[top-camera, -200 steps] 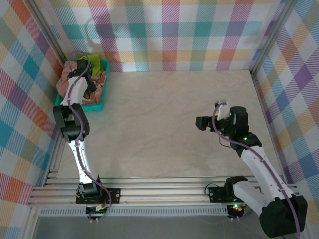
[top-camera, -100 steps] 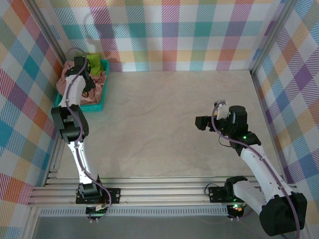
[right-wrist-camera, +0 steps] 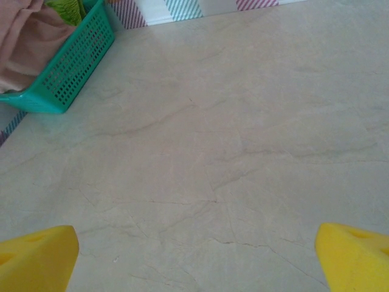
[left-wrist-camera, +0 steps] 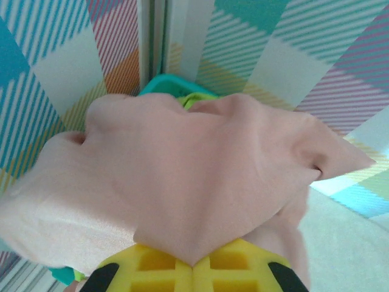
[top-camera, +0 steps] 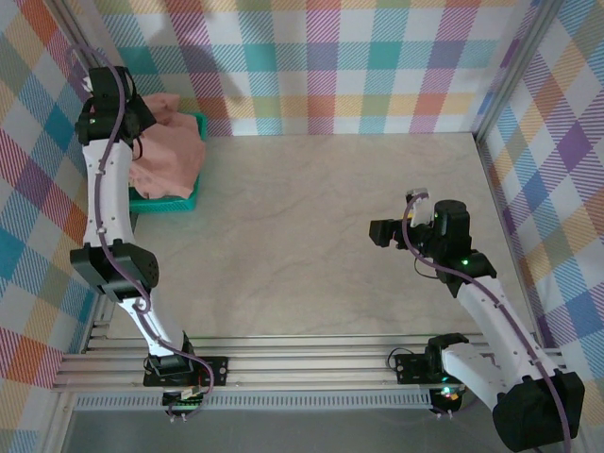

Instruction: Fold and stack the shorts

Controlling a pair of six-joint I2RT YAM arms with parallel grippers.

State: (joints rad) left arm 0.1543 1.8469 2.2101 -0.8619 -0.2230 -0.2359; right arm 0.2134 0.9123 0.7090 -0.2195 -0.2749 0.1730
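Note:
My left gripper (top-camera: 143, 127) is raised over the back left corner and is shut on the dusty pink shorts (top-camera: 172, 151), which hang from it and drape down over the teal basket (top-camera: 166, 202). In the left wrist view the pink shorts (left-wrist-camera: 182, 176) are pinched between the closed yellow fingers (left-wrist-camera: 152, 271), and a bit of the lime green shorts (left-wrist-camera: 193, 98) peeks out behind them. My right gripper (top-camera: 379, 232) hovers over the table's right half, open and holding nothing. Its wrist view shows the green shorts (right-wrist-camera: 64, 9) in the basket (right-wrist-camera: 73, 67).
The basket sits tight in the back left corner against the plaid walls (top-camera: 321, 57). The marble tabletop (top-camera: 311, 226) stretches between the two arms. A metal frame post (left-wrist-camera: 155, 36) stands just behind the basket.
The left gripper closed on the pink shorts inside the basket, then rose and swung back left, pulling the cloth up out of the basket. The right arm stayed still.

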